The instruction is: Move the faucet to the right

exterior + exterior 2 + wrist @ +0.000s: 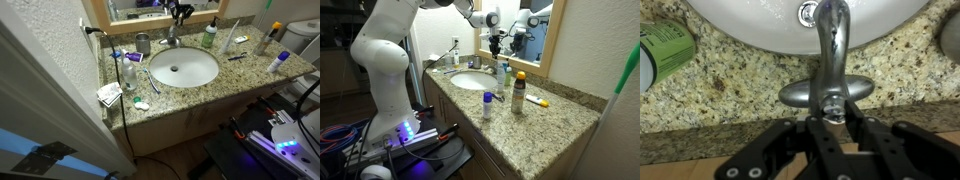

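My gripper (837, 128) hung directly over the back of the faucet (830, 40). The faucet stood at the rear rim of the white basin (740, 25), its spout reaching out over the drain (807, 12). In the wrist view my two fingers (820, 135) sat close together with only a narrow gap, and the chrome neck rose into that gap. Whether the pads actually pressed the metal I could not tell. Glare on the chrome hid the contact, so I would call it straddled, possibly pinched. In an exterior view the gripper (179, 14) showed just above the faucet (172, 40).

The step in hand, as I judged it, was the swing itself. To do it well I needed to sit low enough that a finger bore on the neck instead of skating off the rounded top. Then I should sweep in an arc about the faucet's pivot, holding my height constant. Chrome is slick, so slow, steady side pressure suited better than a shove. The green bottle (660, 50) on the granite counter (720, 95) wanted a wide berth.
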